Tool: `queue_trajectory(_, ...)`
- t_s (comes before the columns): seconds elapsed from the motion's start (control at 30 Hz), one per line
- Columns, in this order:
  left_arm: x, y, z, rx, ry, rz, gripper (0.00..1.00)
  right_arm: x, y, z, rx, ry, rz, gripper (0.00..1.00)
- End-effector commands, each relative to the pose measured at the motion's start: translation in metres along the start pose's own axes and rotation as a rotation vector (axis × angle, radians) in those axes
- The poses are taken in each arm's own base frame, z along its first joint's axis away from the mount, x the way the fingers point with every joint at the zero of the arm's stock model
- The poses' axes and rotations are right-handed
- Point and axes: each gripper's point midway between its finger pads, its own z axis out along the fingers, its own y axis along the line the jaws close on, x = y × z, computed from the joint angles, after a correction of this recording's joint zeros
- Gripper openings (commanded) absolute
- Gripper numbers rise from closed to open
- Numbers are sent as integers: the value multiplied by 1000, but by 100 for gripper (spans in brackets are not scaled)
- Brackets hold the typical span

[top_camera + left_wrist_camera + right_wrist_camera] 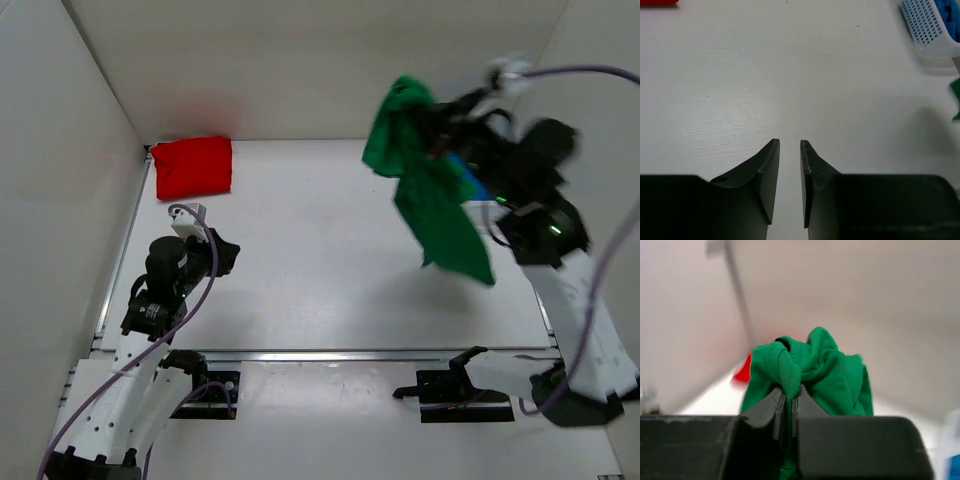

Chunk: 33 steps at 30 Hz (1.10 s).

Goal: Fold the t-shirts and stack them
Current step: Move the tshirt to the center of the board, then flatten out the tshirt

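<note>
The white table [330, 240] carries a folded red t-shirt [192, 167] and a white basket [927, 30].

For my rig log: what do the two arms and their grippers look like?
The left arm and right arm each have white lower links, black joints and a trailing lilac cable. The right arm shows small green lights. The left gripper and right gripper have black, flat, tapered fingers.

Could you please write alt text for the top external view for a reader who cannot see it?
The right arm holds a bunched green t-shirt in its jaws, hanging above the white table. A folded red t-shirt lies in the far left corner; the left arm sits low near the left edge, holding nothing.
</note>
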Motion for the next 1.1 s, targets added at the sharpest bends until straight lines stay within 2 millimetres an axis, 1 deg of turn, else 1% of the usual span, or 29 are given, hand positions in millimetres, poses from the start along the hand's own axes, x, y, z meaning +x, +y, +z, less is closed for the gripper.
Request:
queue_trajectory(0.0, -31, -3, -10, -27, -78, -20, 35, 143, 57, 49, -171, 376, 54, 0)
queue_trajectory(0.03, -35, -1, -12, -39, -87, -26, 38, 173, 70, 56, -226, 457, 90, 1)
queue_trajectory(0.1, -37, -1, -13, -43, -94, -24, 45, 220, 84, 73, -293, 608, 174, 0)
queue_trajectory(0.13, -37, -3, -12, -36, -93, -32, 47, 241, 85, 71, -299, 690, 201, 8)
queue_trajectory(0.17, -33, -3, -12, -32, -79, -36, 51, 249, 85, 80, -283, 727, 208, 17)
queue_trajectory(0.2, -28, -4, -10, -26, -62, -38, 53, 267, 72, 76, -204, 800, 184, 31)
queue_trajectory(0.23, -25, -6, -8, -15, -52, -44, 55, 279, 63, 78, -144, 838, 153, 37)
queue_trajectory(0.27, -18, -6, -6, -9, -33, -50, 56, 286, 52, 76, -97, 851, 136, 41)
queue_trajectory(0.3, -16, -7, -5, 2, -31, -57, 56, 289, 50, 73, -83, 854, 143, 41)
queue_trajectory(0.33, -8, -4, -1, 1, -13, -68, 56, 297, 44, 64, -73, 858, 161, 41)
queue_trajectory(0.37, 2, -3, 3, 4, 11, -73, 58, 310, 36, 40, -60, 872, 192, 39)
queue_trajectory(0.4, 12, 1, 8, -7, 36, -74, 58, 314, 33, 32, -54, 873, 218, 35)
queue_trajectory(0.43, 12, 5, 11, -15, 28, -72, 59, 315, 32, 29, -52, 857, 238, 34)
queue_trajectory(0.47, 23, 11, 19, -41, 64, -69, 60, 327, 29, 10, -32, 880, 251, 34)
queue_trajectory(0.5, 22, 11, 23, -44, 63, -68, 60, 324, 32, 2, -31, 873, 248, 35)
queue_trajectory(0.57, 29, 22, 40, -92, 102, -70, 61, 364, 29, -39, 13, 1001, 251, 34)
queue_trajectory(0.6, 31, 20, 46, -88, 110, -69, 63, 378, 32, -58, 32, 1052, 261, 34)
queue_trajectory(0.63, 32, 20, 56, -95, 130, -76, 64, 386, 34, -71, 48, 1091, 276, 35)
queue_trajectory(0.67, 41, 19, 64, -95, 176, -74, 65, 405, 34, -96, 79, 1163, 294, 35)
queue_trajectory(0.73, 47, 3, 80, -48, 216, -55, 70, 430, 39, -143, 110, 1251, 334, 36)
queue_trajectory(0.77, 54, 0, 90, -48, 252, -64, 73, 436, 46, -152, 108, 1263, 374, 37)
queue_trajectory(0.8, 66, -7, 97, -35, 292, -55, 77, 445, 47, -170, 118, 1286, 396, 37)
queue_trajectory(0.83, 65, -19, 100, -3, 293, -44, 78, 441, 53, -173, 111, 1254, 439, 36)
queue_trajectory(0.87, 72, -20, 108, -10, 318, -48, 78, 454, 55, -189, 129, 1282, 473, 36)
queue_trajectory(0.93, 87, -34, 122, 16, 353, -39, 83, 469, 60, -215, 139, 1306, 512, 37)
queue_trajectory(0.97, 87, -38, 126, 25, 348, -42, 83, 472, 64, -217, 134, 1304, 531, 37)
queue_trajectory(1.0, 91, -45, 133, 30, 362, -46, 83, 478, 66, -228, 141, 1327, 545, 39)
queue_trajectory(1.03, 91, -52, 136, 40, 362, -44, 83, 483, 67, -231, 147, 1326, 561, 42)
queue_trajectory(1.07, 99, -53, 142, 32, 394, -36, 83, 484, 72, -232, 127, 1326, 568, 44)
